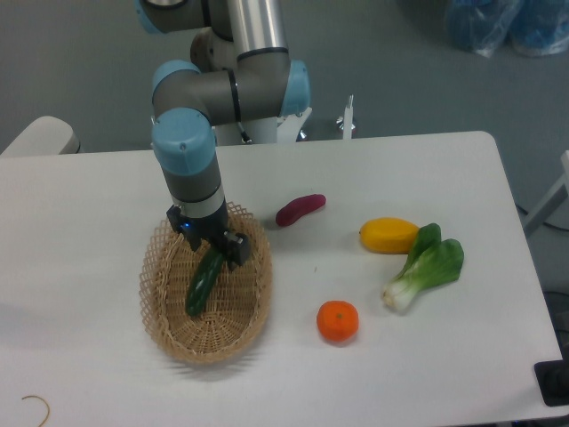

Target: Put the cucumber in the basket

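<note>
The dark green cucumber (201, 285) lies slanted inside the tan wicker basket (153, 298) at the left of the table, its lower end on the basket floor. My gripper (215, 251) hangs straight down over the basket's far half. Its fingers stand apart on either side of the cucumber's upper end, so it looks open. The fingertips are partly hidden by the gripper body and the cucumber's top end.
A purple sweet potato (300, 209) lies just right of the basket's far rim. Further right are a yellow fruit (388, 236) and a bok choy (427, 267). An orange (338, 321) sits right of the basket.
</note>
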### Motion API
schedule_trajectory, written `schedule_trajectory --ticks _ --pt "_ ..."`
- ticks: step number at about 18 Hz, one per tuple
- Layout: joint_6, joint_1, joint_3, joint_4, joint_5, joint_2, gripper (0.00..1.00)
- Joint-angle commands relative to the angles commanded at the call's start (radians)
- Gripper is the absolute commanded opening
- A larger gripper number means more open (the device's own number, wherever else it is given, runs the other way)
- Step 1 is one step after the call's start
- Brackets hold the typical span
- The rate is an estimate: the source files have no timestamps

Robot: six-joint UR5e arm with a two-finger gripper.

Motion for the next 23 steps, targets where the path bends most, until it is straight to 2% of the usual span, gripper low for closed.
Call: schedule_trajectory --ticks 3,6,13,18,23 --pt "0.075 0.075 0.051 -0.002 0.003 0.003 1.00" --pt "0.292 0.176 0.083 -0.009 0.060 0.026 1.00" --pt "0.628 0.360 0.106 -0.038 0.055 0.060 1.00" --pt "0.813 0.431 0.108 -0.094 0.054 0.092 1.00" --pt "0.848 0.439 0.105 -0.104 0.049 0.098 1.00"
